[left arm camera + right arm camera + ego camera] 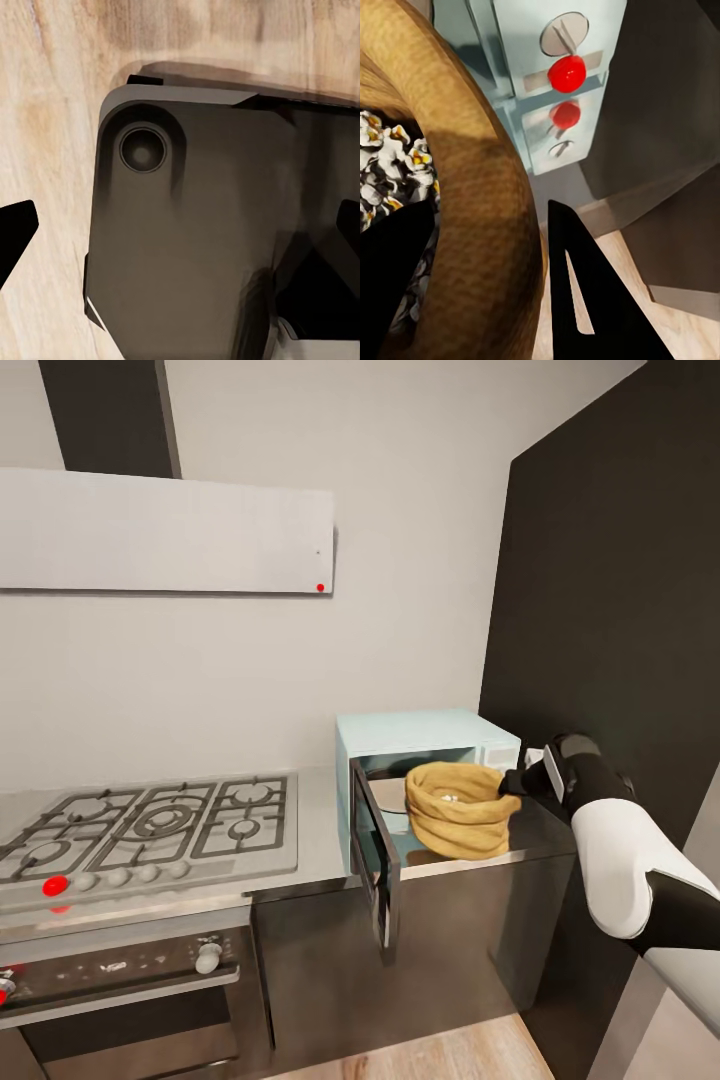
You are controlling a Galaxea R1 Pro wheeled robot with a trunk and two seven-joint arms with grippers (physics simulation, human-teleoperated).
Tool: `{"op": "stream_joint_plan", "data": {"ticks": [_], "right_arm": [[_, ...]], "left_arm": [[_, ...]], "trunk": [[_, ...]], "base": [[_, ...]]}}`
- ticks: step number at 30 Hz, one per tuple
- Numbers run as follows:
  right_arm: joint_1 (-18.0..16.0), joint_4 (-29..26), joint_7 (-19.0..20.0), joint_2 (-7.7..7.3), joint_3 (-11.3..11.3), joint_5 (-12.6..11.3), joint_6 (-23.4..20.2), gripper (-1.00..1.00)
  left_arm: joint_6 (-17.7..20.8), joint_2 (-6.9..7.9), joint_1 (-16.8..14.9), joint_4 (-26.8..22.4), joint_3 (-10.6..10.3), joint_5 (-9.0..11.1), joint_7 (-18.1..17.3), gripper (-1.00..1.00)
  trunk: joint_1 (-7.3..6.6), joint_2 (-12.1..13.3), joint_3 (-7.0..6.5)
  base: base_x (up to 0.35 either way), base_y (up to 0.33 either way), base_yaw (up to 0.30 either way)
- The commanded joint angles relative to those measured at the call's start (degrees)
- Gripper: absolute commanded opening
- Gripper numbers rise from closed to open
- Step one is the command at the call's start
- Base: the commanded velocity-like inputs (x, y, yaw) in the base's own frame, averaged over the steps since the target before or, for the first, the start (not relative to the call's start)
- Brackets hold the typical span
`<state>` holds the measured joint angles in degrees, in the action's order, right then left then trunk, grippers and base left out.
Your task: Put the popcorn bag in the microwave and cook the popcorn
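The pale-blue microwave (430, 732) stands at the right end of the grey countertop (320, 825), its dark-framed door (375, 860) swung open toward me. The mustard-yellow popcorn bag (460, 810) hangs at the mouth of the cavity, mostly outside it. My right gripper (512, 785) is shut on the bag's rolled rim. In the right wrist view one finger is inside the popcorn bag (472, 172) and the other is outside it, with white popped corn (386, 161) within. The knob panel (562, 75) shows a red light. My left gripper (187, 217) is open above the floor.
A gas hob (150, 825) lies left of the microwave, with a built-in oven (120, 980) below and a hood (165, 530) above. A dark tall panel (610, 610) closes off the right side. The left wrist view looks down on my base (210, 247) and the wooden floor (45, 112).
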<state>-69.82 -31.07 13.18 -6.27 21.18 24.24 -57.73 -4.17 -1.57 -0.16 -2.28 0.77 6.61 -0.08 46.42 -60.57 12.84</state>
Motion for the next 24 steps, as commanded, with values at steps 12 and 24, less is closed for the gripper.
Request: {"op": "stream_joint_plan", "data": {"ticks": [12, 24], "right_arm": [[-0.1, -0.1, 0.3, 0.03, 0.3, 0.5, -0.6, -1.0], [-0.1, -0.1, 0.4, -0.04, 0.4, 0.4, -0.6, -1.0]], "left_arm": [[-0.1, -0.1, 0.0, 0.0, 0.0, 0.5, 0.0, 1.0], [-0.1, -0.1, 0.0, 0.0, 0.0, 0.5, 0.0, 1.0]], "trunk": [[0.01, 0.0, 0.07], [0.01, 0.0, 0.07]], "base": [[0.08, 0.069, 0.0], [0.198, 0.173, 0.0]]}}
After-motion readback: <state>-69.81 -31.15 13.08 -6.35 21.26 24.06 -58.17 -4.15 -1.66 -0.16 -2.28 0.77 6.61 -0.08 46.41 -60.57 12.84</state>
